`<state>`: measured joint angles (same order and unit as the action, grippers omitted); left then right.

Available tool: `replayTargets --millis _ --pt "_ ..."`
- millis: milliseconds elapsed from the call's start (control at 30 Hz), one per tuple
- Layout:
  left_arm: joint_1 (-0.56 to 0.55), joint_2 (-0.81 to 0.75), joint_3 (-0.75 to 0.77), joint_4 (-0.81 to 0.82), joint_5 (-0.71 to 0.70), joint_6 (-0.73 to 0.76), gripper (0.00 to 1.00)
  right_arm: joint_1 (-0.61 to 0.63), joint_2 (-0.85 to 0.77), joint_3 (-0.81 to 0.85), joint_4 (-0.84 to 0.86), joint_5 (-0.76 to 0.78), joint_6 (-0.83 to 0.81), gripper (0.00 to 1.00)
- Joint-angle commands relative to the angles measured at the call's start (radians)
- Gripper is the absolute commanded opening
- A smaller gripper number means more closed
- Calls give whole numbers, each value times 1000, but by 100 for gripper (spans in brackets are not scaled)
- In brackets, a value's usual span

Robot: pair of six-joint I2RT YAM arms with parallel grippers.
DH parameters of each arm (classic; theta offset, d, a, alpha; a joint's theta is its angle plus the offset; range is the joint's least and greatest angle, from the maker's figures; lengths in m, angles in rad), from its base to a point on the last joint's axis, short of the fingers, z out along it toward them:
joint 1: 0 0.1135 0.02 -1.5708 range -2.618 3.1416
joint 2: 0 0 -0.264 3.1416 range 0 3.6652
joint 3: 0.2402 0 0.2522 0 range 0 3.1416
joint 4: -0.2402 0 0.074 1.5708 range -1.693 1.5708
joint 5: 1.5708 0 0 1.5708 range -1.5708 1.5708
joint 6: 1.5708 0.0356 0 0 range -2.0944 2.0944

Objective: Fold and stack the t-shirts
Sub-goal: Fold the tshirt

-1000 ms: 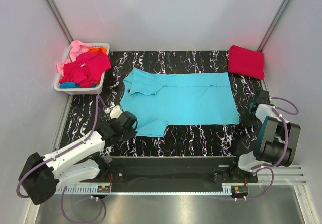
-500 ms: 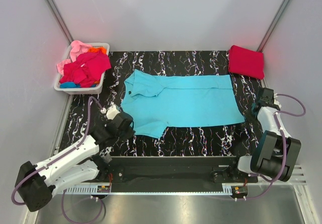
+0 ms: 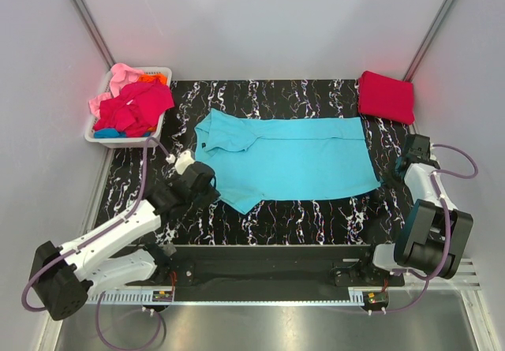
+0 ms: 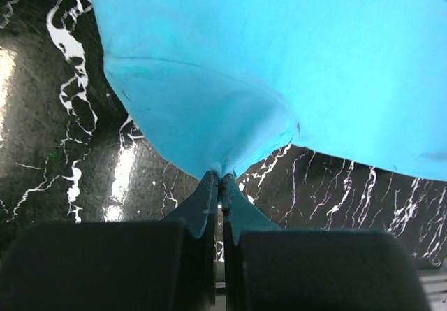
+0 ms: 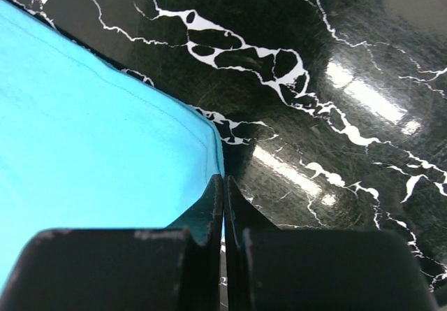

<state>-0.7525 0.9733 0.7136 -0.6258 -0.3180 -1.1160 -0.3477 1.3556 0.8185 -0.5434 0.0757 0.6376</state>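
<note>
Left gripper (image 4: 218, 178) has shifted up-table and inward since half a second ago, dragging the near sleeve with it, so the sleeve edge now sits further right; the right arm has barely moved. Left jaws are pinched tight on the sleeve hem of the turquoise t-shirt (image 3: 292, 158), and the cloth tents up into a small peak at the tips. Right gripper (image 5: 223, 179) is likewise clamped on the shirt's near right hem corner, fingers pressed together with no gap. Shirt lies spread flat across the middle of the black marble table (image 3: 316, 217), collar to the left, hem to the right. Folded crimson t-shirt (image 3: 387, 96) sits at the far right corner, well apart from it. White basket (image 3: 99, 136) at far left holds a heap: magenta-red t-shirt (image 3: 134, 106) on top, pink (image 3: 122, 75) behind, bits of orange (image 3: 151, 77) and blue (image 3: 110, 132) showing.
</note>
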Motion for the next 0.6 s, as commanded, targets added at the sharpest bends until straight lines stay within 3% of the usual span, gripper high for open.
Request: replayTargets --millis 0,233,567 --pt "-18 18 18 63 37 -1 0 -4 -12 -1 34 -25 4 0" --pt "-42 13 17 60 20 -11 13 -4 -12 -18 48 -48 -1 0" --pt "-64 21 27 58 13 -15 17 -4 -18 -21 53 -54 -6 0"
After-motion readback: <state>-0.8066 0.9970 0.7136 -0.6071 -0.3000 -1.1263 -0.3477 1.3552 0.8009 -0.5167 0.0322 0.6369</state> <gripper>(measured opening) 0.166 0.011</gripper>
